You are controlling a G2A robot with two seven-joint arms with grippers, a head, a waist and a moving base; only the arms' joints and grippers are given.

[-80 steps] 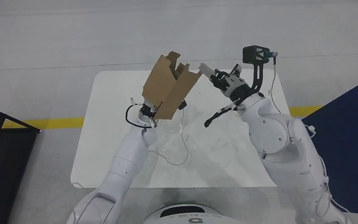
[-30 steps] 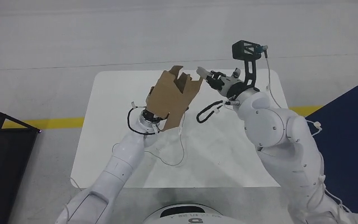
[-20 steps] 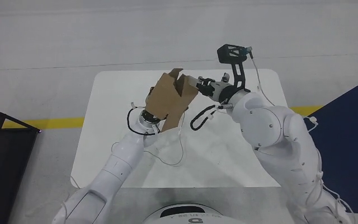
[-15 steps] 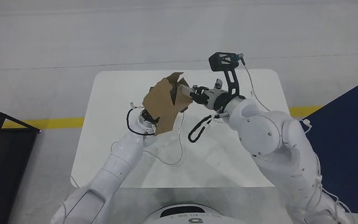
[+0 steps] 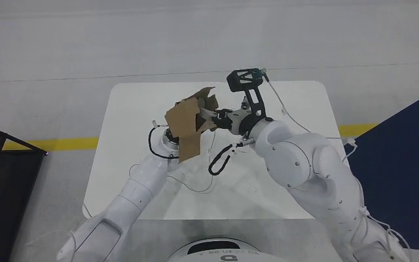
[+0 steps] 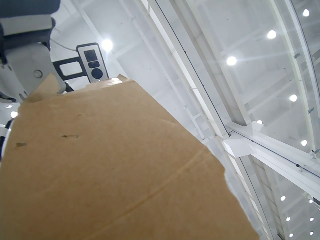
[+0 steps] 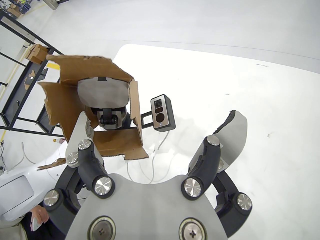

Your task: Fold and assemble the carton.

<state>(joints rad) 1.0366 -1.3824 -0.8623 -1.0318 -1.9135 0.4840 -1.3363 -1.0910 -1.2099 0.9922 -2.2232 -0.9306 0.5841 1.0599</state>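
The brown carton point(image 5: 185, 121) hangs above the white table point(image 5: 124, 111), partly unfolded with its flaps spread. My left gripper point(image 7: 103, 101) is shut on one carton wall, and one grey pad point(image 7: 102, 92) shows inside the open carton point(image 7: 82, 73). My right gripper point(image 5: 208, 120) is open at the carton's open end. In the right wrist view its two fingers spread wide, and one fingertip point(image 7: 81, 128) overlaps the carton's lower flap. The right gripper point(image 7: 157, 128) holds nothing. A flat carton panel point(image 6: 100, 163) blocks the left wrist view.
A black cable loop point(image 5: 219, 160) hangs from the right arm over the table's middle. Thin white cables point(image 5: 200, 187) trail from the left wrist. A black rack point(image 7: 22, 81) stands beyond the table's left side. A blue surface point(image 5: 399, 131) lies off the right edge.
My right arm has swung left across the table until its open gripper reached the carton's open end. The left arm has tilted the carton over.
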